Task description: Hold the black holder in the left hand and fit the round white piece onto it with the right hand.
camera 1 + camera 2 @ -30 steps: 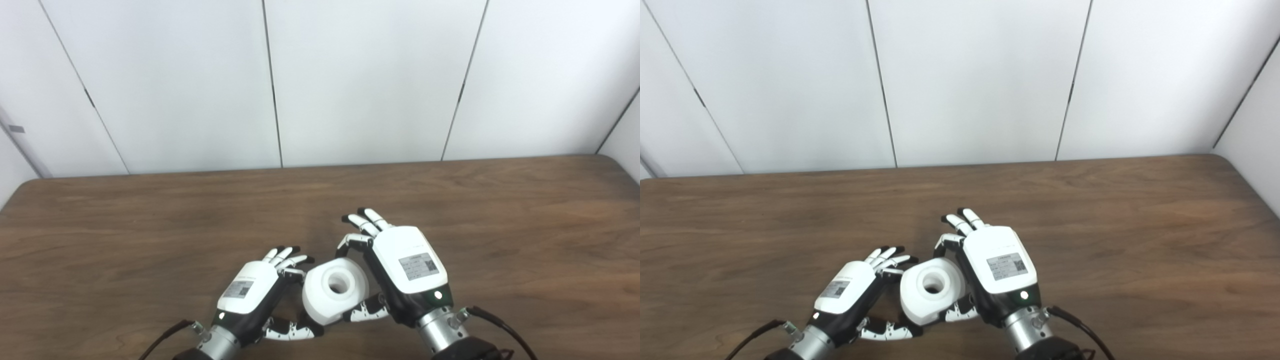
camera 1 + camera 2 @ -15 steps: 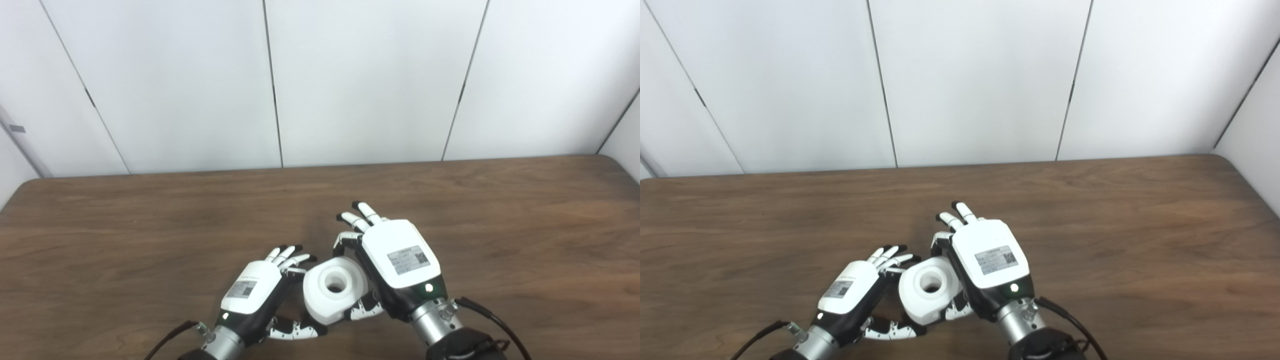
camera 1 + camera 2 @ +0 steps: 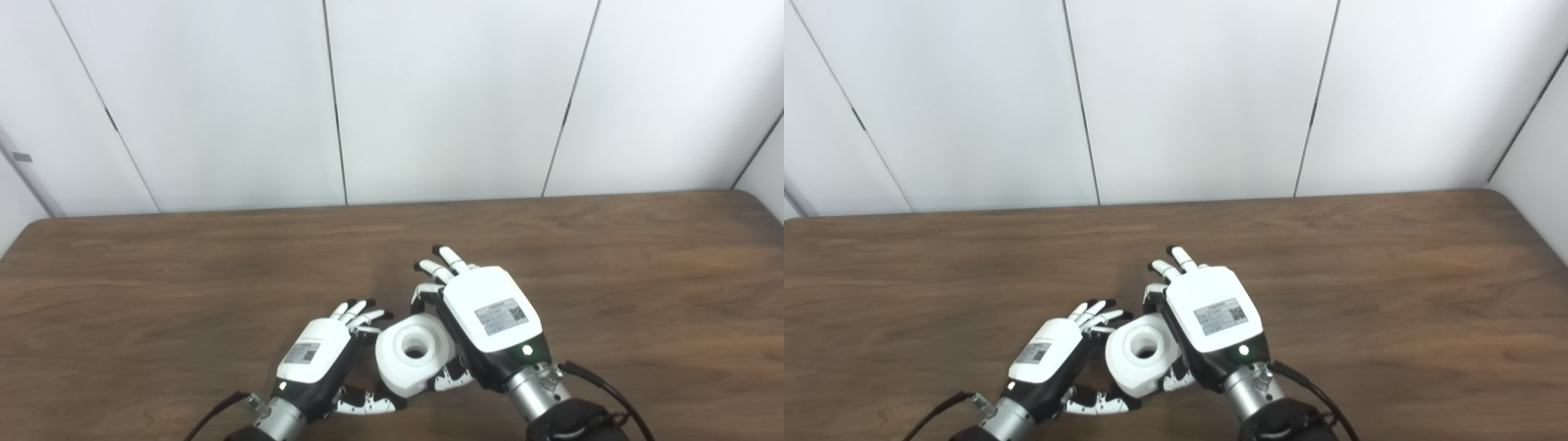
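Wood table (image 3: 184, 269), round white piece (image 3: 413, 361) btwn robot hands, right robot hand (image 3: 490, 318) grips it (left robot hand (image 3: 318, 355) touching).

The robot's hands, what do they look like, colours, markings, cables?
Both the left hand and right hand have white back shells with a printed code label and a green light, black-and-white fingers, silver wrists and black cables.

Left hand (image 3: 318, 355): white back cover, black underbody, printed label with square code, small lit indicator near wrist. Right hand (image 3: 493, 318): same build, white cover, grey label with code, green indicator lamp. Fingers (image 3: 358, 309): white segments, black tips, black joints. Wrists: bare metal cylinders with screws and connector fittings. Black cable exits each wrist. Forearm sections black.
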Motion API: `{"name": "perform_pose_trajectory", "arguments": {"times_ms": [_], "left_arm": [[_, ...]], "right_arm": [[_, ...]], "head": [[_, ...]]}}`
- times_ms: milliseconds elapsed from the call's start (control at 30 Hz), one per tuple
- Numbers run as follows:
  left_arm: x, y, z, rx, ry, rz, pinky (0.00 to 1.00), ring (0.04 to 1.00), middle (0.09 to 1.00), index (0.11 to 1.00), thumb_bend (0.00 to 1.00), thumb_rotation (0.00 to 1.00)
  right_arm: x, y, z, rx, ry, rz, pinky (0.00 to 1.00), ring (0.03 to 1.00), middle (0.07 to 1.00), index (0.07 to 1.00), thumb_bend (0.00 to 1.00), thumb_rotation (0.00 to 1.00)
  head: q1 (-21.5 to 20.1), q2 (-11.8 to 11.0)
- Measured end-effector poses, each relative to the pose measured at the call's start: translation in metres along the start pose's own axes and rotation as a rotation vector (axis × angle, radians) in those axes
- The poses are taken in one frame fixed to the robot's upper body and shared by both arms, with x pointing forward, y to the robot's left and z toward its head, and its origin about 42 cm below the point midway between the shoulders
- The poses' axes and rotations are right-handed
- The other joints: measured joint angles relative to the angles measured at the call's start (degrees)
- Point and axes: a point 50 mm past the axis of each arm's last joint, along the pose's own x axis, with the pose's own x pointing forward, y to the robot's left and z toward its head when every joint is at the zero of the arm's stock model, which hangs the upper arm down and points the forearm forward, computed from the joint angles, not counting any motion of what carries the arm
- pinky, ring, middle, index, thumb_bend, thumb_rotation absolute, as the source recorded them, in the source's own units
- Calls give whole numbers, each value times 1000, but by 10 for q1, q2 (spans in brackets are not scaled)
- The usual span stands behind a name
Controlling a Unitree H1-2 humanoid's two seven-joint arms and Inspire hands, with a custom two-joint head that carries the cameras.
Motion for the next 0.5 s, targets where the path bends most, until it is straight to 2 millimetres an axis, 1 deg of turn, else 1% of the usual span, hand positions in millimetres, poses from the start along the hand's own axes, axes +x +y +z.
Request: {"name": "perform_pose_trajectory", "arguments": {"times_ms": [333, 433, 500], "left_arm": [[1, 0, 0, 1, -3, -1, 1000, 966, 879, 480, 515, 49], [1, 0, 0, 0, -3, -1, 1000, 965, 877, 480, 515, 49], [1, 0, 0, 0, -3, -1, 1000, 966, 877, 480, 515, 49]], "right_arm": [[1, -2, 1, -12, -8, 16, 719, 943, 860, 481, 517, 140], [1, -2, 1, -12, -9, 19, 741, 951, 867, 481, 517, 140], [0, -2, 0, -12, -11, 21, 725, 946, 868, 481, 517, 140]], "head": [[-4, 2], [-7, 4], [-8, 4]]}}
